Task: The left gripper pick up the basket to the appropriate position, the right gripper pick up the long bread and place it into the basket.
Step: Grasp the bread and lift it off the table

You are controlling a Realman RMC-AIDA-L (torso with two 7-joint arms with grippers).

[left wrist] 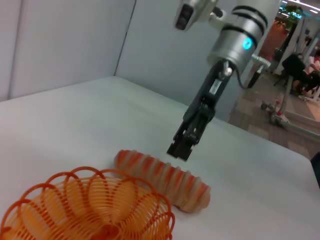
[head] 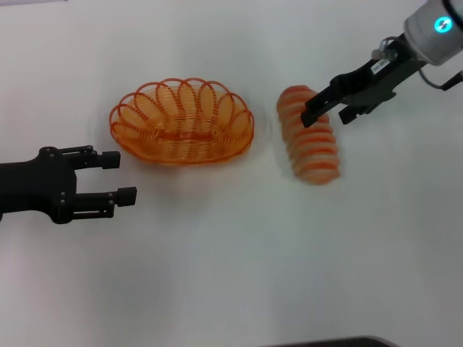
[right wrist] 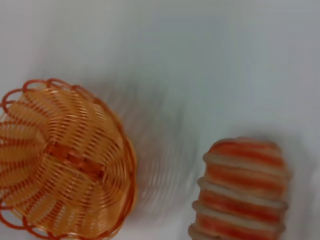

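The orange wire basket (head: 181,123) stands on the white table, left of the middle. The striped long bread (head: 315,155) lies to its right, apart from it. My right gripper (head: 327,116) hovers just over the bread's far end, fingers open and holding nothing. My left gripper (head: 119,177) is open and empty, above the table, a short way left of and nearer than the basket. In the left wrist view the right gripper (left wrist: 180,147) hangs above the bread (left wrist: 165,177), behind the basket (left wrist: 90,210). The right wrist view shows the basket (right wrist: 60,160) and the bread (right wrist: 242,195).
The white table (head: 231,275) carries only the basket and the bread. A dark edge (head: 333,342) shows at the near side. In the left wrist view, grey wall panels (left wrist: 65,45) stand beyond the table.
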